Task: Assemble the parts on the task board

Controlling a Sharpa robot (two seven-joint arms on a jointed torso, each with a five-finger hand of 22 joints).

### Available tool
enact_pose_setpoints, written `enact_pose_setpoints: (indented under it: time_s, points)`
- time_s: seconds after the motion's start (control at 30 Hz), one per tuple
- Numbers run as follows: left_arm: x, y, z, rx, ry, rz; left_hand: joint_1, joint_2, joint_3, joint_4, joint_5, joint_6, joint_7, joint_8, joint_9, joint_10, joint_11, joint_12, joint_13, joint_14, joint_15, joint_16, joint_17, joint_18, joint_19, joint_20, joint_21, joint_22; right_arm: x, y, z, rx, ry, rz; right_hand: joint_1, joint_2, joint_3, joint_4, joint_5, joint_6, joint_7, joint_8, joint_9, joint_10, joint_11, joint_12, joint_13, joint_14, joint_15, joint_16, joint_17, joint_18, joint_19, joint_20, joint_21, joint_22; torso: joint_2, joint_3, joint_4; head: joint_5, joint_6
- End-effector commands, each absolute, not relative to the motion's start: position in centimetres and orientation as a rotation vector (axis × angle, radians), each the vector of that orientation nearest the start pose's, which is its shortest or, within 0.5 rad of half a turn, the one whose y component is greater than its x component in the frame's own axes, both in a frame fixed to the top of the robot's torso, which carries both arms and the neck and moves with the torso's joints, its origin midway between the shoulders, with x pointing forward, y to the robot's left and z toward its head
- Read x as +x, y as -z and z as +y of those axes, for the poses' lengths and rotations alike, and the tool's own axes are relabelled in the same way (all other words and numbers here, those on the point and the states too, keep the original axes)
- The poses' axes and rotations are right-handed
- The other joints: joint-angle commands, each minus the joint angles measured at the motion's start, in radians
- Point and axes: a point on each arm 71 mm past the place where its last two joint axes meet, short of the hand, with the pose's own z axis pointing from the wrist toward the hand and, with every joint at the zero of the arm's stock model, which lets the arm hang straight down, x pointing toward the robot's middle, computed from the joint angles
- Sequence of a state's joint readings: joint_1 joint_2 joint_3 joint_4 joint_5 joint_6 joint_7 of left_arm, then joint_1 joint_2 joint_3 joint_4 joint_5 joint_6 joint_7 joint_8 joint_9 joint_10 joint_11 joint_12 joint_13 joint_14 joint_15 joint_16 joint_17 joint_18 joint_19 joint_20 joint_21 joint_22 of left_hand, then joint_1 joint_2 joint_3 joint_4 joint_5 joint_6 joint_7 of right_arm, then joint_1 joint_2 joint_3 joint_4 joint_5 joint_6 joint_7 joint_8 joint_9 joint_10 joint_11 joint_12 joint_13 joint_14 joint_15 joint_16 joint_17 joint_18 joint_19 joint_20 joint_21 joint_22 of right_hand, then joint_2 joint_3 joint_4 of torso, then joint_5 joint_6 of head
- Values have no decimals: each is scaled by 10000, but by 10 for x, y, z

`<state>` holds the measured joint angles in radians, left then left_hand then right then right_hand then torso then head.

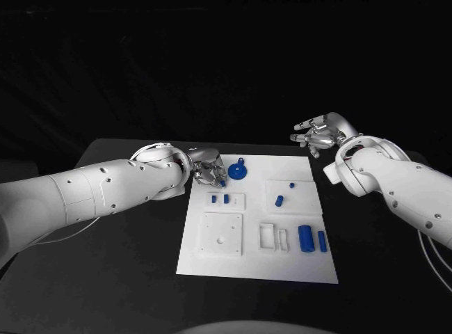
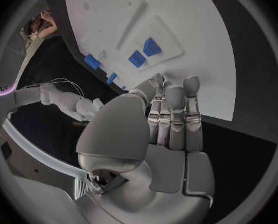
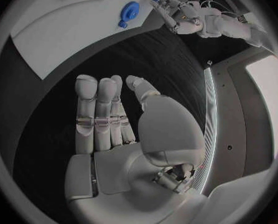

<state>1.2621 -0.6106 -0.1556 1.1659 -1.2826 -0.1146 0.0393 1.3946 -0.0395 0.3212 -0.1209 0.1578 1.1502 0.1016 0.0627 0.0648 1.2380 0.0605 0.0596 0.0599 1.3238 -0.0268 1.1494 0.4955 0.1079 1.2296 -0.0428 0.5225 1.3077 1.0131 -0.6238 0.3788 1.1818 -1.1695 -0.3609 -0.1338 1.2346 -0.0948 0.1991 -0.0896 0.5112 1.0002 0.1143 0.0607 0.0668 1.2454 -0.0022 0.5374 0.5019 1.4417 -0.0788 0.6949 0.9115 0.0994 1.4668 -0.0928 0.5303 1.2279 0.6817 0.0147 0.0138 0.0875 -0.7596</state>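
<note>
The black bench (image 1: 106, 278) is seen to carry the white task board (image 1: 211, 268) at its middle, lying flat with its long sides running away from the robot. The left arm (image 1: 76, 195) is brought in over the board's near-left far corner, and the left hand (image 1: 208, 172) is held just above that corner, its fingers bent and side by side with a small blue part held at their tips; in the left wrist view the fingers (image 2: 176, 114) are seen bent towards the thumb over the board's edge. The right arm (image 1: 407, 188) is held beyond the board's far right corner, and the right hand (image 1: 321, 133) is raised over the dark bench, apart from the board, fingers straight and spread a little, nothing held. A round blue part with a tab (image 1: 238, 170) lies on the board's far end, just beside the left hand. Two long blue parts (image 1: 312, 239) lie side by side near the board's right edge. A small blue part (image 1: 279, 200) lies mid-board, and two smaller blue parts (image 1: 219, 199) sit in a raised frame on the left.
</note>
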Motion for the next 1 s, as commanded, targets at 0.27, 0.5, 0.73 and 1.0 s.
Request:
enact_pose_setpoints:
  time_s: [0.27, 0.5, 0.73, 1.0]
  points:
    - [536, 223, 178, 2103, 6771, 19112, 49, -2, 18, -24, 11, 4, 32, 0, 1, 5, -5, -6, -8, 33, 12, -63, 19, 169, -55, -5, 74, 206, 559, 173, -223, 5208, -7652, 15247, -62, -26, 38, 11, -37, 51, 25, 20, 0, -2, -47, -58, -13, 29, 15, -30, -10, 169, 449, -45, 46, -4, 0, -6, 2, -4, -16]
    - [535, 224, 176, 2162, 6770, 19135, 40, 14, -4, -20, -8, 15, 28, -1, 0, 12, -11, -6, -8, 40, 8, -66, 22, 166, -56, -8, 85, 202, 559, 173, -223, 5212, -7647, 15253, -62, -26, 38, 11, -37, 51, 25, 20, 0, -2, -47, -58, -13, 29, 15, -30, -10, 169, 449, -45, 46, -4, -2, -3, -4, -6, -21]
    - [534, 227, 178, 2238, 6605, 19155, 42, 25, -32, -19, -18, 53, 19, 3, 3, 50, -22, -5, -7, 39, 2, -68, 26, 160, -67, -11, 94, 203, 559, 173, -223, 5216, -7637, 15259, -63, -24, 32, 12, -36, 51, 25, 21, 1, -1, -47, -57, -13, 30, 14, -30, -10, 169, 449, -45, 45, -5, -1, 3, -6, -3, -23]
    - [533, 230, 176, 2382, 6530, 19207, 45, 26, -58, -19, -25, 70, 13, 2, 2, 65, -29, -6, -8, 39, -2, -70, 28, 152, -77, -16, 98, 202, 559, 173, -223, 5218, -7634, 15254, -66, -19, 7, 19, -30, 53, 23, 22, 1, 2, -48, -56, -12, 31, 14, -30, -11, 170, 448, -45, 41, -11, 3, 3, -12, -3, -31]
